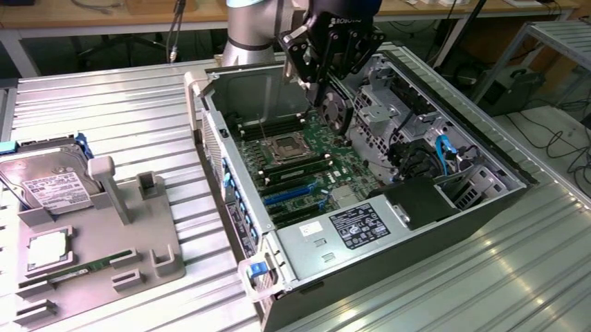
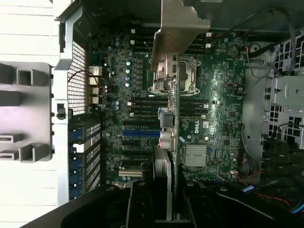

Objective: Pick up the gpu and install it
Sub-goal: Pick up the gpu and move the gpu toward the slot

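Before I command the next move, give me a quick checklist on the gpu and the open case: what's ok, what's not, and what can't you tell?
1. Grip on the gpu: ok. The gripper is shut on it and the card hangs below.
2. Position: ok. The card is over the motherboard in the open computer case.
3. Seated in a slot: not ok. It is not yet in any slot.
4. Blue slots free: ok. They look unoccupied.
5. Card edge lined up with a slot: cannot tell.
6. Blue cable: ok. It lies to the exterior view's right of the card.
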`<state>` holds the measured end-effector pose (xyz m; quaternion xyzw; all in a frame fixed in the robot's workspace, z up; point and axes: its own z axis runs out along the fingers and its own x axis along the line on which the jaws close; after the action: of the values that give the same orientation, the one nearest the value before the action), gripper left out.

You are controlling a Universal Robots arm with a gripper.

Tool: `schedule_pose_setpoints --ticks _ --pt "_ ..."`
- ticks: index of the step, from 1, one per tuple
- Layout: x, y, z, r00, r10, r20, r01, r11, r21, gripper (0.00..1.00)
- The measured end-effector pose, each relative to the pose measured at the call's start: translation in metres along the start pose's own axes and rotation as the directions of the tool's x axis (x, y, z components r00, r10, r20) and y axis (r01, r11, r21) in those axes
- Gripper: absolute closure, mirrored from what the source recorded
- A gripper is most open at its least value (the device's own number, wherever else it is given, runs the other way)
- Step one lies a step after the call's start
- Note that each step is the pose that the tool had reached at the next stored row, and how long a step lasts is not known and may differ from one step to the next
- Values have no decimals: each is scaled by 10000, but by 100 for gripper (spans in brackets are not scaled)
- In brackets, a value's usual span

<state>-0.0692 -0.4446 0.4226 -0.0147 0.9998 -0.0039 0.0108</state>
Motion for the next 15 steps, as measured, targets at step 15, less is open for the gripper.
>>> schedule_pose_setpoints --ticks 15 --pt "-137 -4 5 10000 0 0 0 10000 0 72"
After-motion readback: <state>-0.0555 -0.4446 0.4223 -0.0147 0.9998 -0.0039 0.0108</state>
